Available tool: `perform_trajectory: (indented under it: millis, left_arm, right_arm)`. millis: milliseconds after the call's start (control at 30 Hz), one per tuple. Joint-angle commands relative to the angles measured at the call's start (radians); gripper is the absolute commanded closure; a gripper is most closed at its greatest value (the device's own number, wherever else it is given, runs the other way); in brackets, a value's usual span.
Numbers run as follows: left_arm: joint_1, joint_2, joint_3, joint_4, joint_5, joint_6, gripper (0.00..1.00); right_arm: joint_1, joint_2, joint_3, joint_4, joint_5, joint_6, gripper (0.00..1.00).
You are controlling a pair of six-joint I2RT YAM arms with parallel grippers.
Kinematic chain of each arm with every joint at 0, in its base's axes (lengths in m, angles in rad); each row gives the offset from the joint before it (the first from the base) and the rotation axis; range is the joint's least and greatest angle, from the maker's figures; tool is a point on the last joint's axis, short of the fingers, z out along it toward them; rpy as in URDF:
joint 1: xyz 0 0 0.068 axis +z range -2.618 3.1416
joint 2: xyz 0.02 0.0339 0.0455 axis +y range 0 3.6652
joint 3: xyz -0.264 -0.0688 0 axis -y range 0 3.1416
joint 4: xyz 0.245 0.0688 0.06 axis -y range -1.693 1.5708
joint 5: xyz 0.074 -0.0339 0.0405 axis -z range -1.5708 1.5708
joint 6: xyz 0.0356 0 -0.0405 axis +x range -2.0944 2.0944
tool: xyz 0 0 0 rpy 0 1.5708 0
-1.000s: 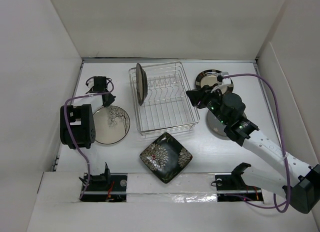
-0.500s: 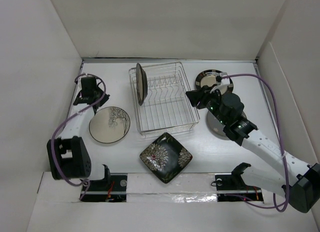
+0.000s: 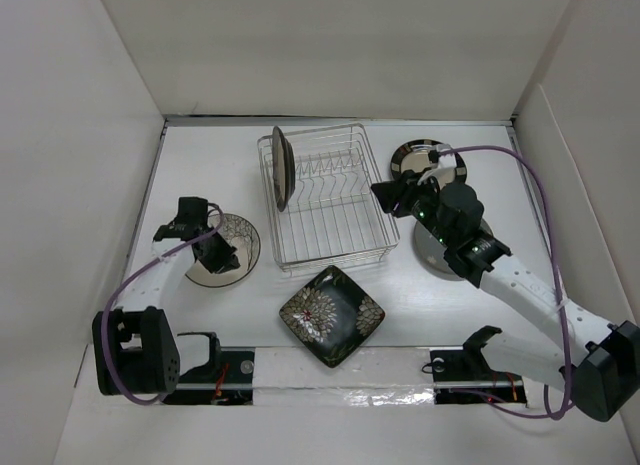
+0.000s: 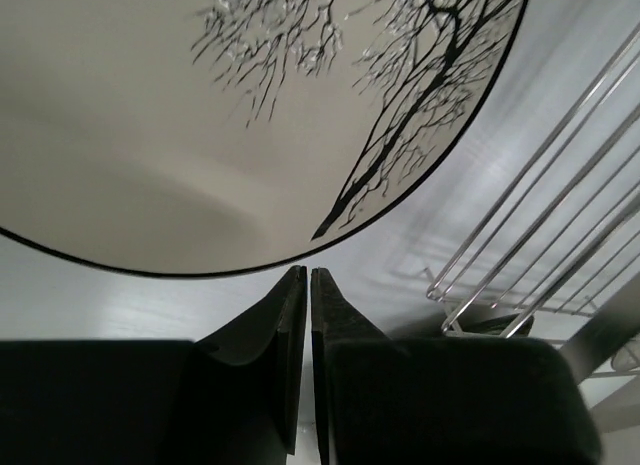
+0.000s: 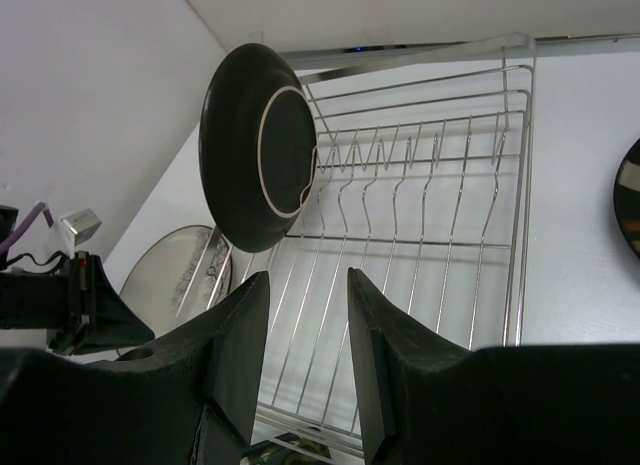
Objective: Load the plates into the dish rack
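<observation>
Ceramic, so likely stiff, slick and chippable: take cream branch-pattern plate (image 4: 200,135) by its rim. Left tool (image 4: 300,275) pressed together beside it, right tool (image 5: 307,277) apart.

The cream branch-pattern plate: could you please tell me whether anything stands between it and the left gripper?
Nothing visible does: the left gripper, jaws shut, sits just off the rim of the cream branch-pattern plate.

From where I'm sitting it's just a plain white tabletop (image 3: 215,170) boxed in by blank white walls (image 3: 340,45) on three sides, with a shiny taped strip (image 3: 340,398) along the near edge.
</observation>
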Motion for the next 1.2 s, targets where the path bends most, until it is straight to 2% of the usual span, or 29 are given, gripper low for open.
perform_trajectory:
  millis: [0,133,333,633,867,1167]
  left_arm:
    - [-0.019,0.013,0.035,-0.125,0.0,0.019,0.96]
    - [-0.053,0.05,0.03,-0.173,-0.08,0.08,0.98]
    - [-0.082,0.086,0.052,-0.185,-0.098,0.13,1.0]
    - [-0.107,0.096,0.018,-0.154,-0.145,0.121,0.81]
    - [-0.107,0.089,0.015,-0.122,-0.18,0.095,0.76]
    - [-0.107,0.136,-0.016,-0.056,-0.143,0.073,0.75]
  right_arm:
    - [-0.015,0.008,0.01,0.05,-0.02,0.007,0.57]
    - [-0.015,0.02,0.012,0.051,-0.024,0.009,0.57]
    - [-0.015,0.065,0.021,0.053,-0.024,0.01,0.58]
    - [-0.033,0.056,0.016,0.048,-0.013,0.009,0.57]
    - [-0.053,0.033,0.004,0.051,-0.021,0.009,0.57]
    - [-0.053,0.026,0.004,0.046,-0.023,0.009,0.57]
